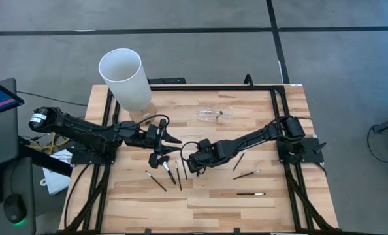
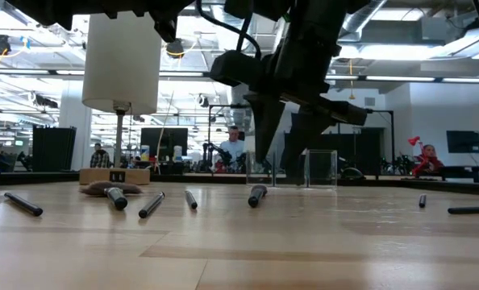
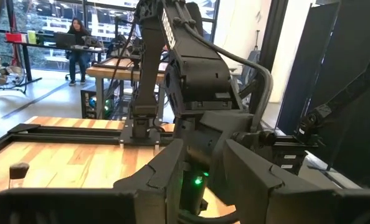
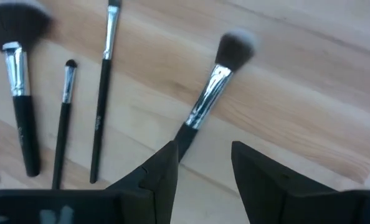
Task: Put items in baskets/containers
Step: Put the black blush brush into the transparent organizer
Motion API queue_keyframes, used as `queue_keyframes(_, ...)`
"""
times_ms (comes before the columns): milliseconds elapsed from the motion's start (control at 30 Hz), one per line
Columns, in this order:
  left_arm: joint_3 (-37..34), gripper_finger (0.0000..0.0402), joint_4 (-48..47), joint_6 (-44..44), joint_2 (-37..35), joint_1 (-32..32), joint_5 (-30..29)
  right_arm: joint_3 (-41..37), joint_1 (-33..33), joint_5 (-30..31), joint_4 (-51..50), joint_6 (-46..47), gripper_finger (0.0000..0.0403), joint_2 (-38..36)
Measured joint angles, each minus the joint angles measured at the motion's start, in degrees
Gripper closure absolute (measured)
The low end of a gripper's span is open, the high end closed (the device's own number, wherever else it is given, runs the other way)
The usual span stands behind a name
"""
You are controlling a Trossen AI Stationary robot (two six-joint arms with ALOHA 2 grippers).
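the task looks almost at its beginning. the small clear acrylic brush holder [image 1: 213,115] stands on the far part of the wooden bench [image 1: 272,205], near the middle, and i cannot tell if any brush is inside it. the thin dark-handled makeup brushes with silver ferrules [image 1: 170,172] lie flat on the bench: a group near the middle and three more [image 1: 246,174] toward the right side. the right gripper [image 4: 203,165] hangs low over the middle group, its fingers apart and empty, with a fluffy pale-tipped brush [image 4: 211,87] just in front of them. the left gripper [image 1: 160,156] is close beside it, fingers partly apart, holding nothing i can see. a tall white cylinder [image 1: 125,78] stands at the far left. so nearly all brushes are left to move, i judge
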Motion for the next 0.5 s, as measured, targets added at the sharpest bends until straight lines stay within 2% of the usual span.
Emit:
queue_keyframes(300,-0.02,0.0289,-0.2,-1.07,0.0,0.0,0.02,-0.77,-2.9,2.72,1.62,-2.85,0.0261,0.44)
queue_keyframes(500,-0.02,0.0289,-0.75,-1.09,-0.02,0.0,0.02,-0.6,-3.23,-0.86,6.65,-3.32,0.0261,4.31)
